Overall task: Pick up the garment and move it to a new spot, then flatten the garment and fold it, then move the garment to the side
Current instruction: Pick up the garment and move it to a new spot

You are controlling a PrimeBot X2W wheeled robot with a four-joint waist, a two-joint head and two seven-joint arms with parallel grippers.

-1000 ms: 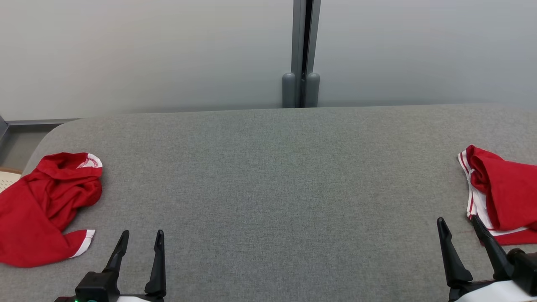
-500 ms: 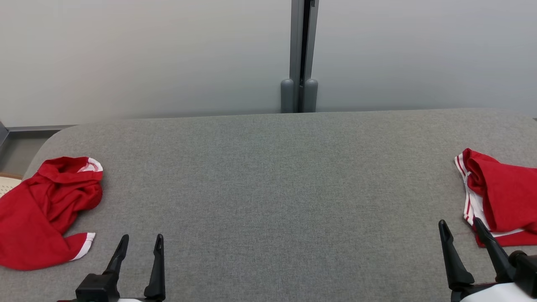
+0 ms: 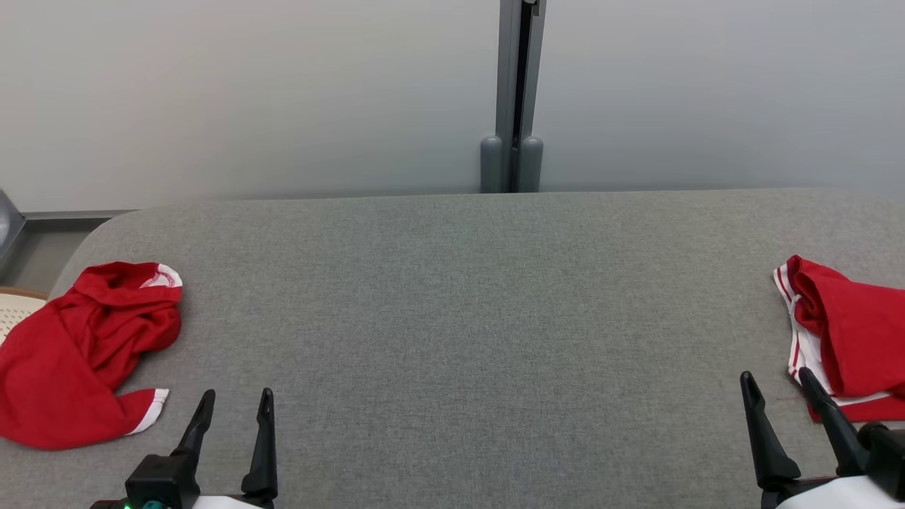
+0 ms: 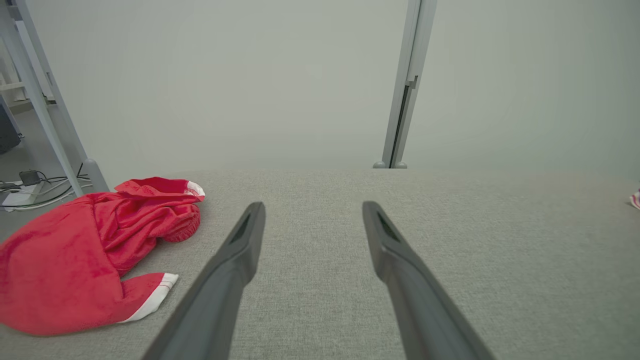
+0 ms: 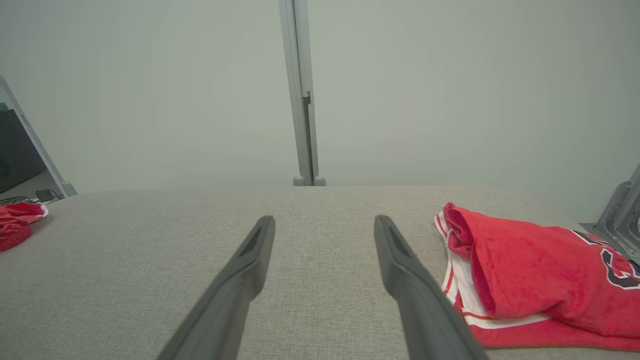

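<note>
Hovering left tool [image 3: 237, 392]: fingers apart, empty
Right tool [image 3: 774, 373]: fingers apart (also empty)
Crumpled red jersey [image 3: 78, 353]: bench [image 3: 452, 318] left edge
Rolled red-and-white jersey [image 3: 855, 339]: bench right edge

A big grey cloth table [image 3: 452, 318] lies across the lower half of the frame. Behind it stands a plain pale wall [image 3: 247, 92]. A thin grey post [image 3: 520, 71] runs up the top middle. At the far left, cables [image 4: 55, 179] lie on the floor [image 4: 30, 145].
</note>
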